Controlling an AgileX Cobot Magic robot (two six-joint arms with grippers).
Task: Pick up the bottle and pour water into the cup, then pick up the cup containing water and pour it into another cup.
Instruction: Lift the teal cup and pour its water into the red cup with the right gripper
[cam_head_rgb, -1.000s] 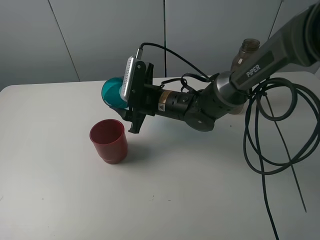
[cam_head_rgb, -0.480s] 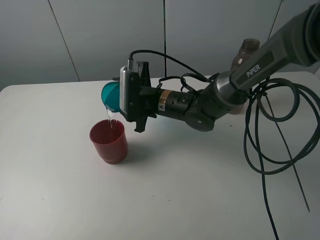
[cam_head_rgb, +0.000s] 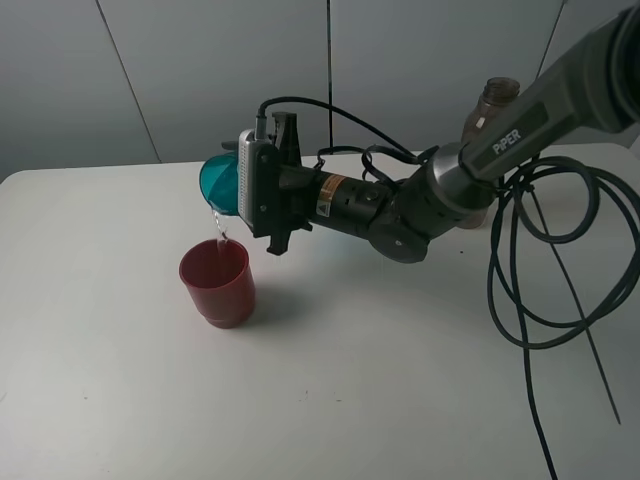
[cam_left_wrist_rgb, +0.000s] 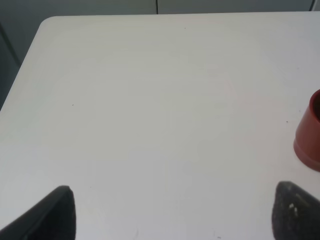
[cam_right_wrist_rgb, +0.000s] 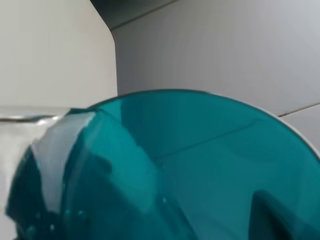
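Right hand (cam_head_rgb: 245, 192) clamped on tipped translucent teal plastic tumbler (cam_head_rgb: 214, 182), thin stream (cam_head_rgb: 218, 230) falling into squat dark red plastic cup (cam_head_rgb: 217, 283). Looks like the last pour, underway. Left hand (cam_left_wrist_rgb: 177, 215) spread, empty.

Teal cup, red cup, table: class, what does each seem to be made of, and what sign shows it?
Teal cup: likely clear-tinted plastic, glossy; the wall behind shows through it. Red cup: probably opaque plastic, smooth with a soft sheen. Table: white, matte, smooth top; laminate or painted board, cannot tell.
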